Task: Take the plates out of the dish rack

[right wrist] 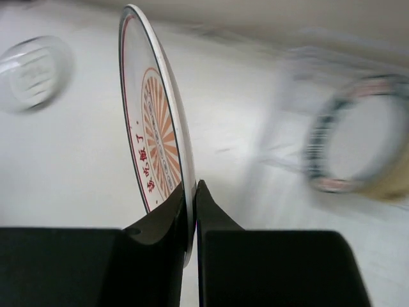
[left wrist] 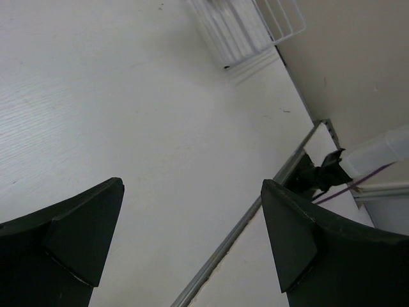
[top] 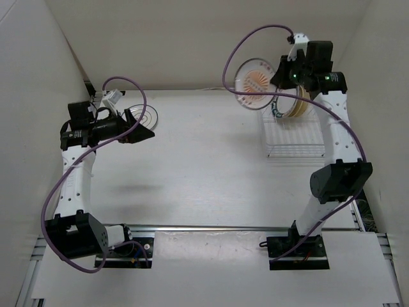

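My right gripper (top: pixel 279 78) is shut on the rim of a white plate with an orange-red sunburst pattern (top: pixel 255 82) and holds it in the air, up and left of the dish rack (top: pixel 293 137). In the right wrist view the plate (right wrist: pixel 152 128) stands on edge between my fingers (right wrist: pixel 167 217). Plates (top: pixel 295 102) with dark-rimmed and tan edges stand upright at the far end of the rack, blurred in the right wrist view (right wrist: pixel 358 144). A white plate with a dark ring (top: pixel 144 117) lies flat on the table at the left, beside my open, empty left gripper (top: pixel 137 128).
Beige walls close in the table at the back and both sides. A metal rail (top: pixel 211 228) runs along the near edge between the arm bases. The left wrist view shows the rack's corner (left wrist: pixel 255 29) and the rail (left wrist: pixel 255 211).
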